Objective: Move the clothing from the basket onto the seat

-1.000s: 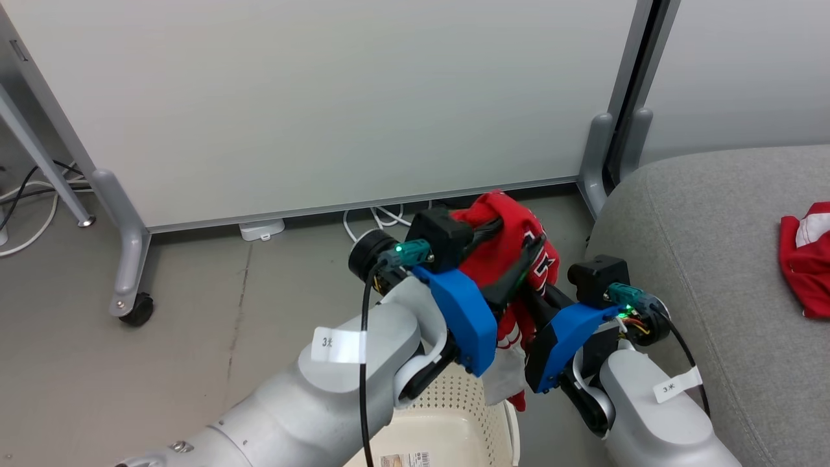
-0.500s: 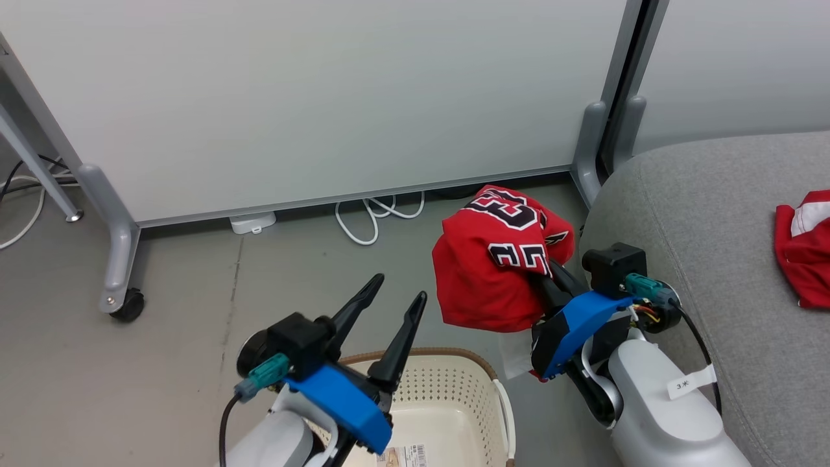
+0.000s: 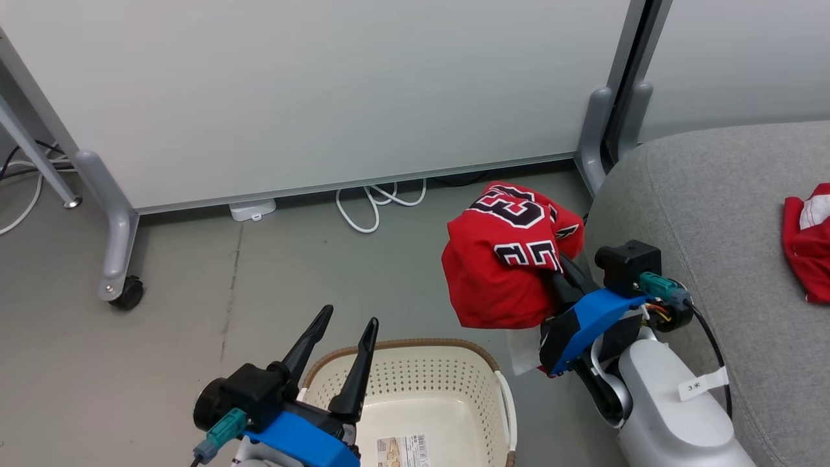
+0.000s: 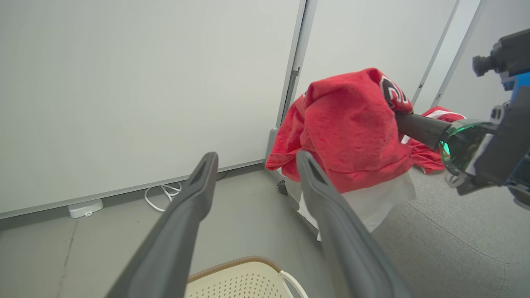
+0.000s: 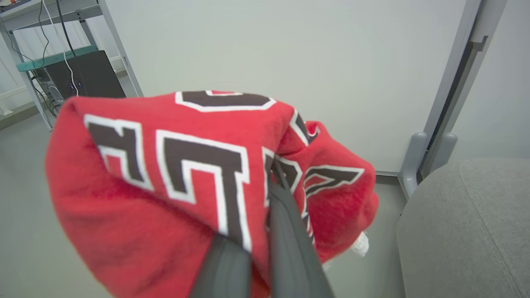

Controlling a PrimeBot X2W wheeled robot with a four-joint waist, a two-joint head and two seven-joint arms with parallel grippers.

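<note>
While right tool pinches shut on numbered red shirt, up in air just beside seat, carry step runs. Empty left tool wide open above basket. On seat lies other red piece. Next: swing shirt over seat, let go.

Red numbered garment aloft beside basket; striped garment lies on seat.

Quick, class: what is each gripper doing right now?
Left gripper: open, holding nothing.
Right gripper: shut on the red numbered garment.
</note>
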